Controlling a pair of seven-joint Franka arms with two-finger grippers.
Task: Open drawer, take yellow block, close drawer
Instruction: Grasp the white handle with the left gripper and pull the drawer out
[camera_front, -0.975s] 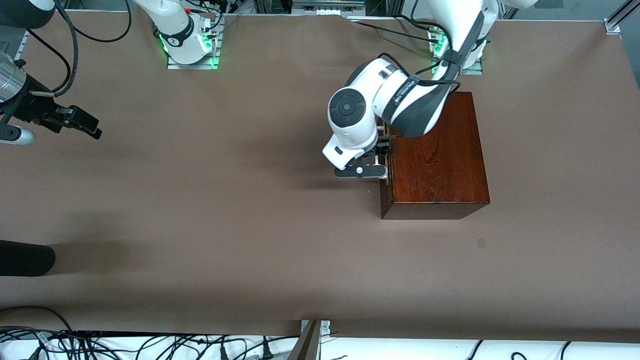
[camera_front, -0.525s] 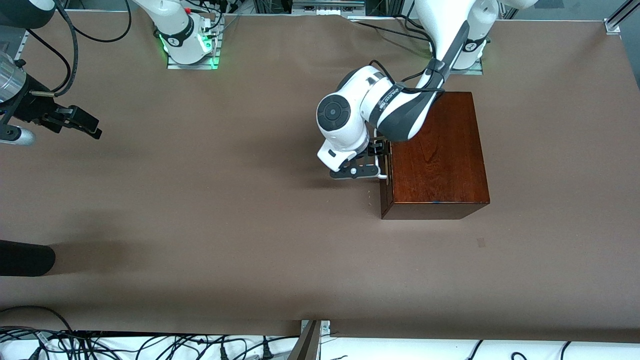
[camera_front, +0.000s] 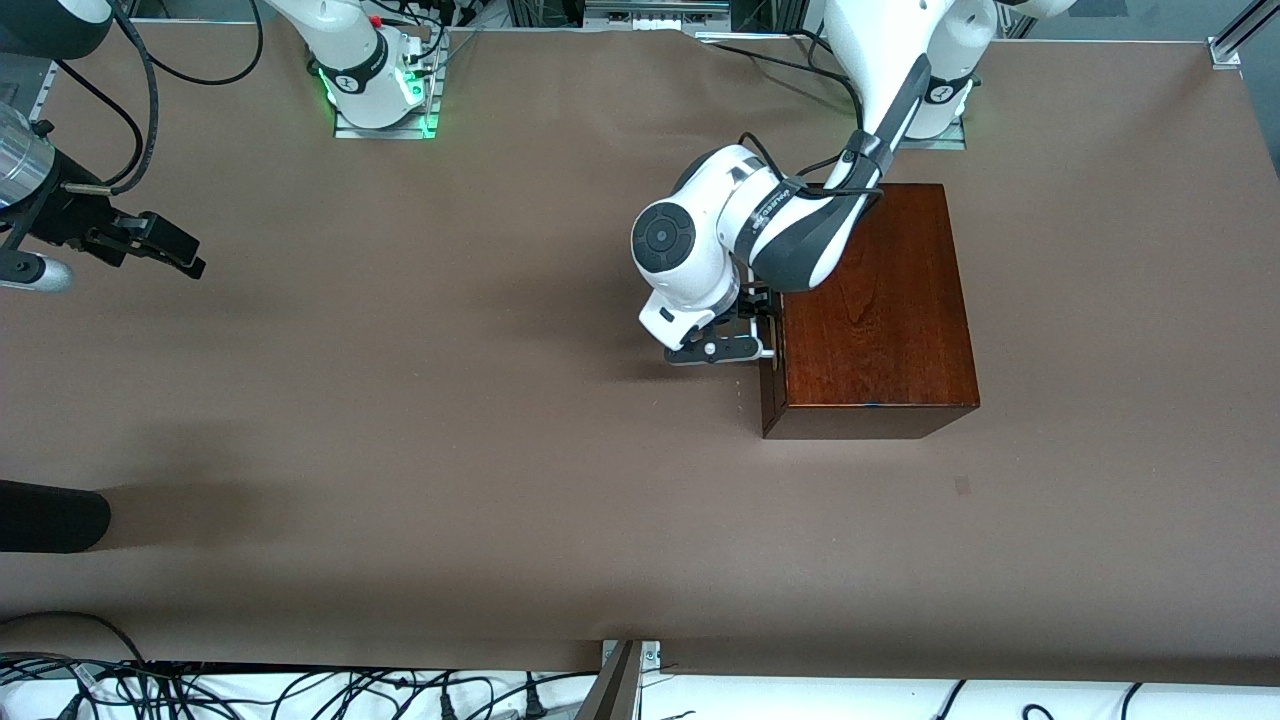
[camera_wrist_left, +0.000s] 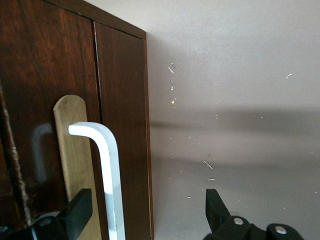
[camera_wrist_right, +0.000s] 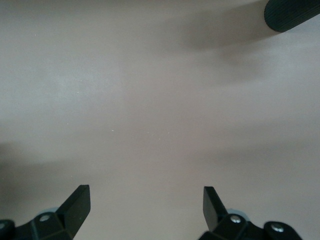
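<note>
With the drawer shut, the released left tool should straddle the white handle, seemingly off-centre, before clenching; the right tool waits released over the desk.

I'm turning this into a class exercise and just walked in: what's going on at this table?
The left gripper is at the front of the drawer, which is shut in its dark wooden box. Its open fingers straddle the white loop handle without clamping it. The right gripper waits, open, over bare table at the right arm's end. The yellow block is not in sight.
</note>
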